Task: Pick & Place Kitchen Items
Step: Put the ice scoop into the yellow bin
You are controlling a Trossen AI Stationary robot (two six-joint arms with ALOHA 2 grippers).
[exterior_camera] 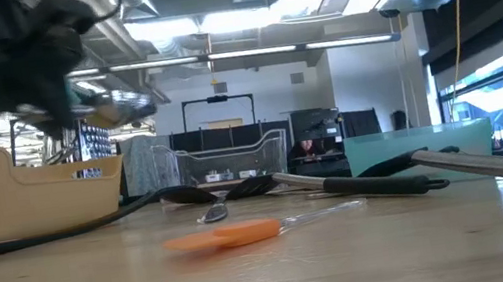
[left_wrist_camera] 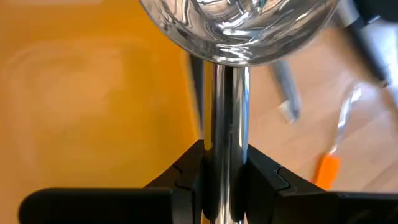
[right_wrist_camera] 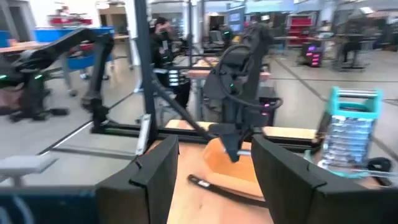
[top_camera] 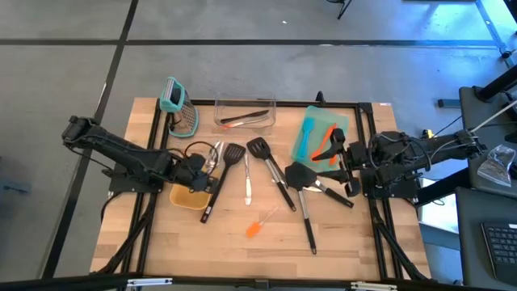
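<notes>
Two arms are mine, and only the left one is busy. My left gripper (left_wrist_camera: 222,171) has its fingers clamped on the shiny handle of a silver metal scoop (left_wrist_camera: 233,28), held up over a yellow bin (top_camera: 187,196) at the left of the wooden tabletop (top_camera: 194,238). My right gripper (right_wrist_camera: 214,171) waits at the tabletop's right edge with its fingers apart and nothing between them.

Most of the sorting looks unfinished. Seen from above, several black slotted turners (top_camera: 234,152) lie spread across the middle, along with a thin metal piece (top_camera: 247,187) and an orange spatula (top_camera: 255,229) near the front. A clear bin (top_camera: 244,113) at the back holds one or two long items, and a teal tray (top_camera: 317,121) on the right holds orange and teal utensils — so a few things seem placed already. The yellow bin's floor looks bare in my wrist view, and the scoop appears to be headed there.

Hard to judge: the scoop's bowl is cut off at the frame edge, the clear bin's contents are too small to name, and from table height my left arm is a dark blur. A teal-framed grater (top_camera: 179,105) stands at the back left — whether it counts as an item to move, I cannot say.
</notes>
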